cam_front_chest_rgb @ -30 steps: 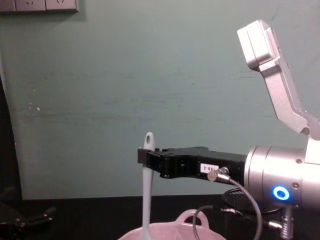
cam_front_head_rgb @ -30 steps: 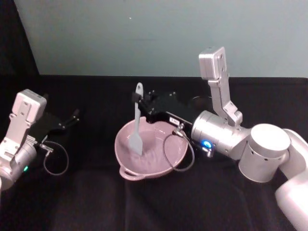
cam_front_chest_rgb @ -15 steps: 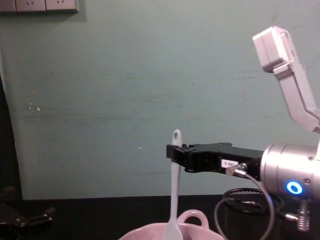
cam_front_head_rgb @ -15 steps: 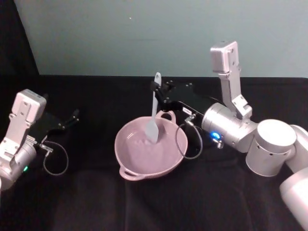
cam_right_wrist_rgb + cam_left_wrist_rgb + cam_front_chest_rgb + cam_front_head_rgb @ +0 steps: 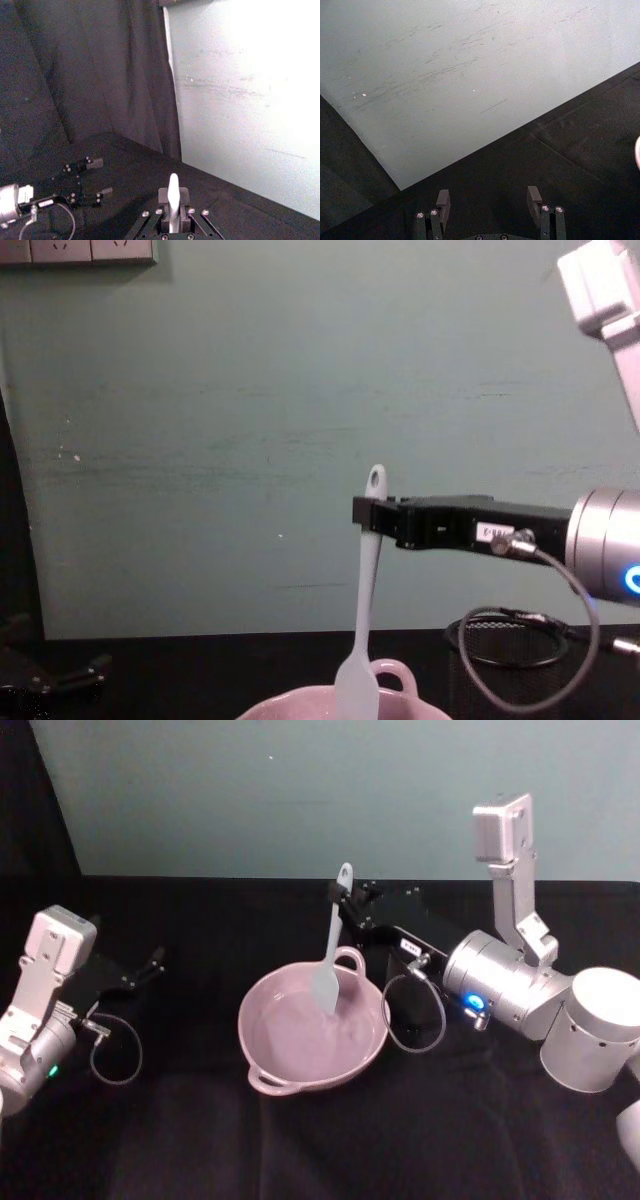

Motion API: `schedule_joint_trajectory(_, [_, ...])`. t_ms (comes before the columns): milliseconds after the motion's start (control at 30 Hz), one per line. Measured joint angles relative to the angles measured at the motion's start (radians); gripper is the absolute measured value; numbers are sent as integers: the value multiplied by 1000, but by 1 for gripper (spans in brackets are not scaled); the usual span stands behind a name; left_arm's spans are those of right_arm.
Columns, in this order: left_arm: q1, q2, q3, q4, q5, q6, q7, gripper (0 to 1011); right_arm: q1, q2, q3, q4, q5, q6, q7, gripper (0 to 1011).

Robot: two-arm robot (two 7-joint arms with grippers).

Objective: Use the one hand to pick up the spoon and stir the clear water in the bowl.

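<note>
The right black claw (image 5: 346,906) is clamped narrowly on the long slim white plastic spoon (image 5: 333,948), gripping high on the handle just below the small hole. The spoon hangs nearly upright, tilted slightly, with its flat head lowered inside the far right part of the pale pink round bowl (image 5: 300,1080), close to the small loop handle on the far rim. Whether the head touches the water cannot be told. In the chest view the claw (image 5: 372,515) reaches in level from the right, well above the bowl's rim (image 5: 290,706), with open air to its left and above it.

The bowl's inside is open to the left of and in front of the spoon head. A grey cable (image 5: 415,1016) loops down from the silver wrist beside the bowl's right rim. A black wire-mesh cup (image 5: 520,680) stands behind that cable, to the right of the bowl. Bare black cloth-covered desk (image 5: 200,1140) surrounds the bowl, and a teal wall (image 5: 250,800) runs along the desk's far edge.

The left claw (image 5: 150,965) lies at the desk's left side, well apart from the bowl, its fingers (image 5: 443,200) spread wide and holding nothing.

There is one spoon, one bowl, one mesh cup and two claws.
</note>
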Motion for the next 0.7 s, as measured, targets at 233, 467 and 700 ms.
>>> schedule_joint_trajectory(233, [0, 0, 0, 0, 0, 0, 0, 1011, -1, 7, 19, -37, 26, 9, -10, 118])
schedule_joint_trajectory(467, [0, 0, 0, 0, 0, 0, 0, 1011, -4, 19, 42, -77, 40, 10, -36, 119])
schedule_joint_trajectory(700, [0, 0, 0, 0, 0, 0, 0, 1011, -13, 30, 82, -123, 47, 10, -81, 119])
